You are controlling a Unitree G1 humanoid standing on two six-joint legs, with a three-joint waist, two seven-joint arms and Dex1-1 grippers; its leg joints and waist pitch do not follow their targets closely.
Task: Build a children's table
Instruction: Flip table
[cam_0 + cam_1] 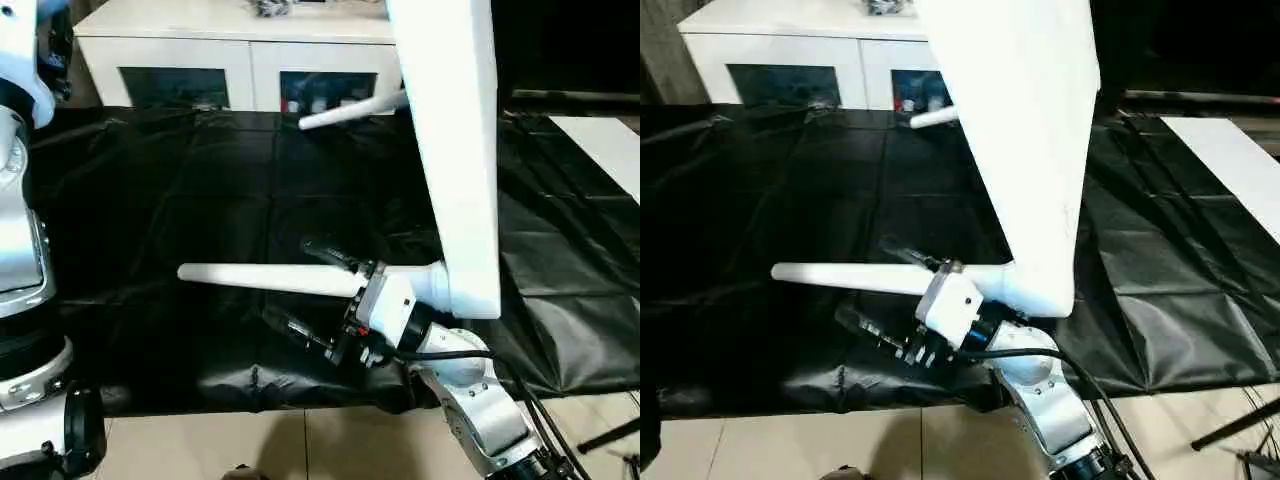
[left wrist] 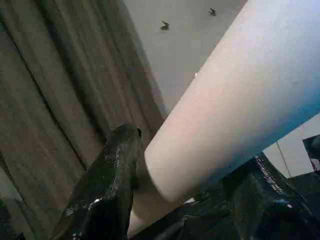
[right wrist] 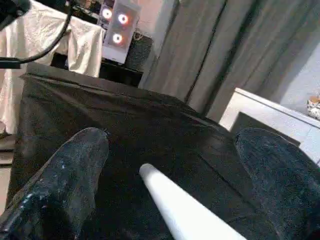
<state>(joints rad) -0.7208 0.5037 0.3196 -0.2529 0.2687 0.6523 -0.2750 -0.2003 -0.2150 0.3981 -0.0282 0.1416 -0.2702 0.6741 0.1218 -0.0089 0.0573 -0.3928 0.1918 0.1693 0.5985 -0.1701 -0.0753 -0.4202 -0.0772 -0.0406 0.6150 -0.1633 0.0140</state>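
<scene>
The white tabletop stands on edge over the black sheet. From its lower corner socket a white leg points left, level above the sheet. A second leg sticks out behind, higher up. My right gripper is open and straddles the lower leg close to the socket, one black finger above it and one below. In the right wrist view that leg runs between the fingers with gaps on both sides. In the left wrist view my left gripper is shut on another thick white leg, raised toward the ceiling.
A white cabinet with dark glass doors stands behind the sheet. A flat white board lies at the far right. Tiled floor borders the sheet's front edge. A black cable trails along my right forearm.
</scene>
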